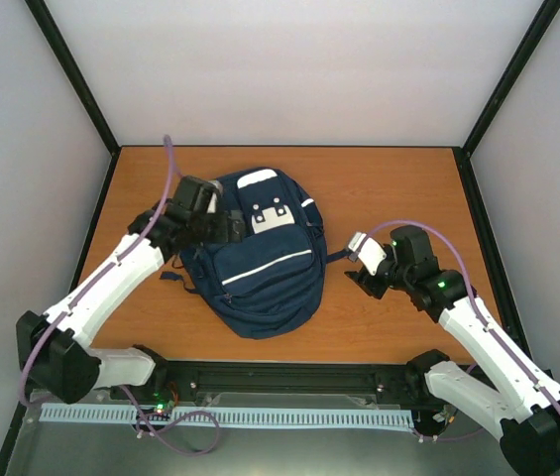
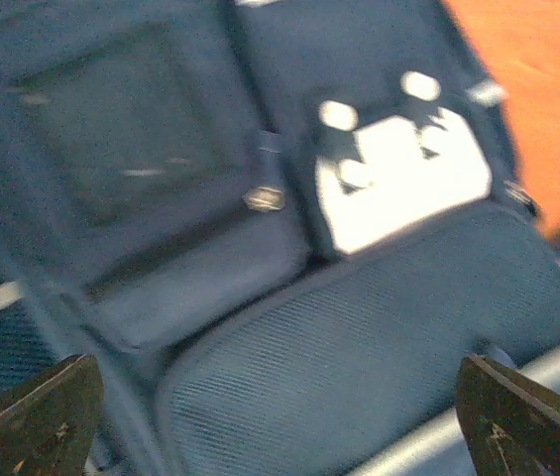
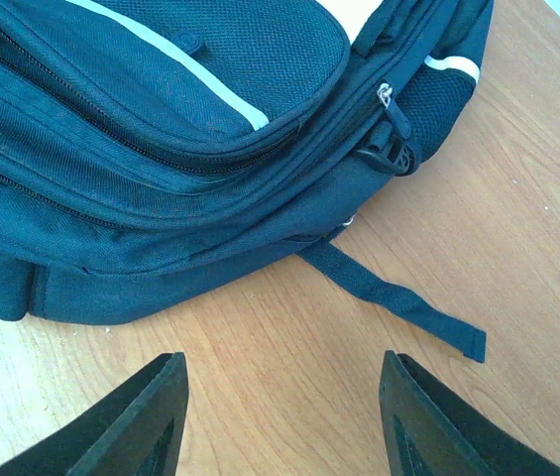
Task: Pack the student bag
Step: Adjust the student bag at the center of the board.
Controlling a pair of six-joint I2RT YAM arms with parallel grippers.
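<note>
The left gripper (image 2: 280, 441) stood spread wide and empty, hovering directly over the student bag (image 2: 141, 178). The bag's coarse-woven front pocket (image 2: 359, 377) filled the frame's lower half, with the white-grey patch (image 2: 398, 188) at upper right. The right gripper (image 3: 280, 416) was also parted and empty, above the bare wood-grain table (image 3: 289, 327), with the bag toward the frame's top and a flat webbing strap (image 3: 398, 297) trailing nearest. In the overhead view the soft navy bag's long axis ran from upper centre to lower centre, and the left arm was nearer.
</note>
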